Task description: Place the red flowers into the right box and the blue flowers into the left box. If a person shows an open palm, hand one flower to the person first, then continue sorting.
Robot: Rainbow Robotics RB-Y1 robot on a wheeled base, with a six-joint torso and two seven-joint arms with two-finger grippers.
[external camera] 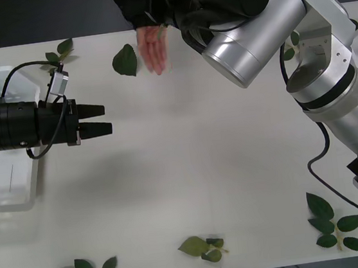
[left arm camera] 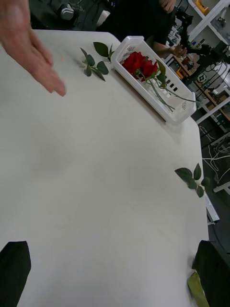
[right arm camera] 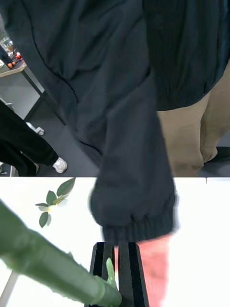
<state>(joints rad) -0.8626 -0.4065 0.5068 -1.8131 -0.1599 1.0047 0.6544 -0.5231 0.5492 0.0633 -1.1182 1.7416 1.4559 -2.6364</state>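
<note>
Now: hand-over step, sorting on hold

- Right gripper (right arm camera: 117, 247): my black fingers are nearly closed on a green plastic flower stem (right arm camera: 48, 264), just beside the person's open hand (external camera: 153, 46). The flower head is hidden, so I cannot tell its colour.
- Left gripper (external camera: 96, 119): fingers spread, holding nothing, well apart from that hand.
- White slotted plastic right box (left arm camera: 148, 72): holds deep-red artificial roses (left arm camera: 139, 64), well apart from that hand, to my right.
- Next move, as I judge it: bring the stem onto the palm, release once the hand has it, then resume sorting.
</note>
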